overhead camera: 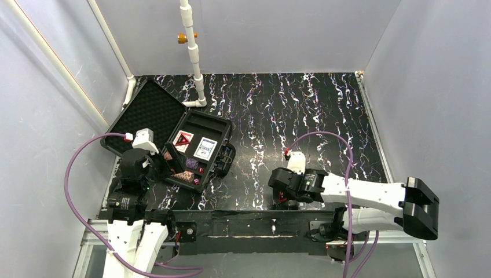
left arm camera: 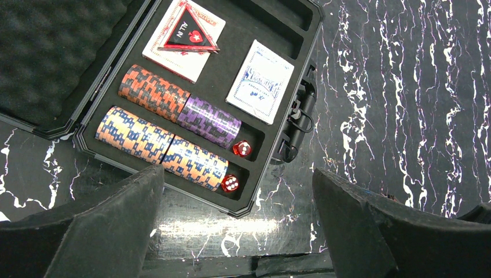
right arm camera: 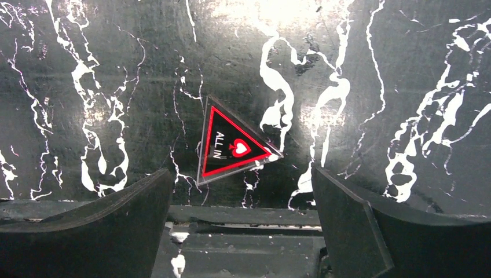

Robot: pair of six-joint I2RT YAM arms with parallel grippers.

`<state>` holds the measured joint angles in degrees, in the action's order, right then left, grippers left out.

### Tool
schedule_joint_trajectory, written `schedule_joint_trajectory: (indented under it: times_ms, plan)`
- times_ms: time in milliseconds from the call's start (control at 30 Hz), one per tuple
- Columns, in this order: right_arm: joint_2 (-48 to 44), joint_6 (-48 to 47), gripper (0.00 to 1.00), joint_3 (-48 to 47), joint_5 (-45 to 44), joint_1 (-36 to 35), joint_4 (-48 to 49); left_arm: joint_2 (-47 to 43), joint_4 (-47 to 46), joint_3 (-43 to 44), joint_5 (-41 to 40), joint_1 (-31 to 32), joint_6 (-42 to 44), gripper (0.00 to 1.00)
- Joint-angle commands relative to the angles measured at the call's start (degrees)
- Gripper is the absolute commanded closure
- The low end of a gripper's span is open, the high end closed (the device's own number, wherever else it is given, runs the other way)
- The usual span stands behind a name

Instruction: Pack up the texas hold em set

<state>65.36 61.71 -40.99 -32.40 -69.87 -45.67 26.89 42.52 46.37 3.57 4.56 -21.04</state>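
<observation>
One flat red-and-black plastic triangle [right arm camera: 231, 145] lies on the black marbled table [right arm camera: 376, 87] under the right gripper [right arm camera: 237, 191], jaws apart and empty, well right of the open black hard case [left arm camera: 58, 46] under the likewise-spread left gripper [left arm camera: 236, 174]; it's thin, so a pinch may skid off it.

Open lid [overhead camera: 145, 110] left of case [overhead camera: 224, 134], white pipe [overhead camera: 194, 58] behind, right approach free

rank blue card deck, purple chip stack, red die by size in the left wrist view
1. blue card deck
2. purple chip stack
3. red die, either one; the two look alike
</observation>
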Motion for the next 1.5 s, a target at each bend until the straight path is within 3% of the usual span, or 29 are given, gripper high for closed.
schedule_joint_trajectory:
  times_ms: [0, 667, 1467]
  plan:
    - [0.87, -0.04, 0.03, 1.17, -0.6, 0.23, 4.44, 0.21, 0.72, -0.14, -0.67, -0.25, 0.56, 0.01]
    - [3.7, -3.53, 0.02, 3.61, 4.56, 6.33, 9.43, 0.05, 0.72, -0.14, -0.41, -0.25, 0.73, 0.01]
    - [5.33, -3.31, 0.02, 4.29, 9.69, 7.11, 9.56, 0.0, 0.7, -0.14, -0.32, -0.25, 0.73, 0.01]
